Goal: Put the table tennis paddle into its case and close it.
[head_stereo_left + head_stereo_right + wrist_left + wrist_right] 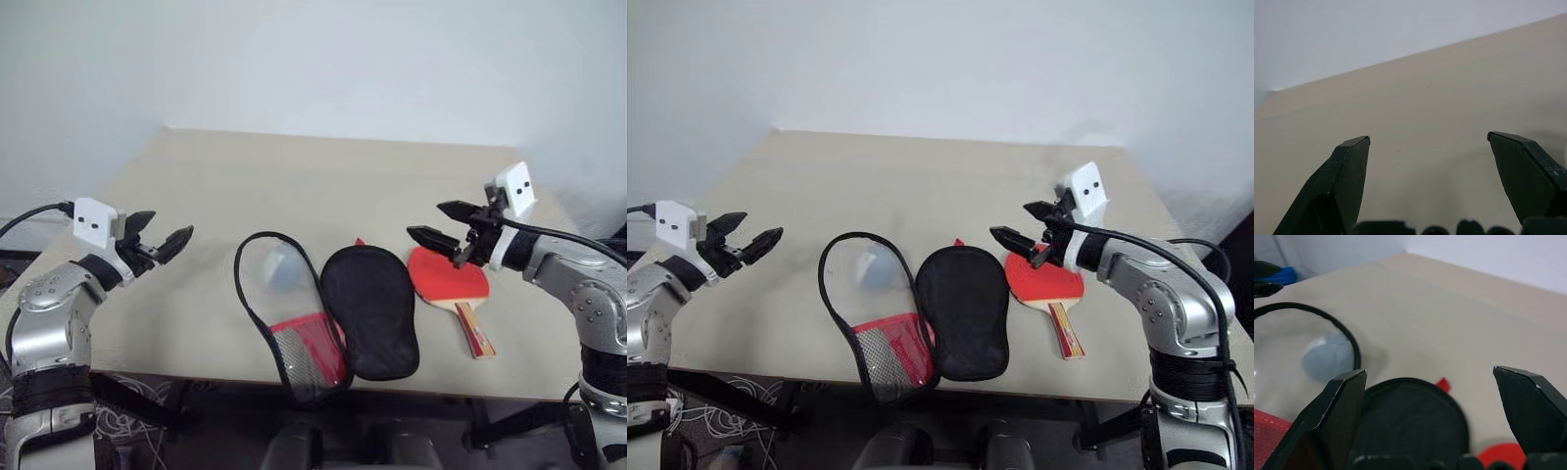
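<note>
The table tennis paddle [453,279] lies flat on the table [323,186], red face up, with its striped handle [477,331] pointing at the front edge. To its left the case lies unzipped in two halves. The black half [370,311] is beside the paddle. The other half [286,338] shows a pale lining and a red mesh pocket. My right gripper [426,220] hovers open high over the table, pointing at the case. My left gripper [168,227] is open and empty over the table's left side, well away from the case.
A small pale blue-white wad [284,266] sits inside the lined half of the case. The beige table runs back to a white wall. The case and paddle lie close to the front edge. Cables lie on the floor under the left corner.
</note>
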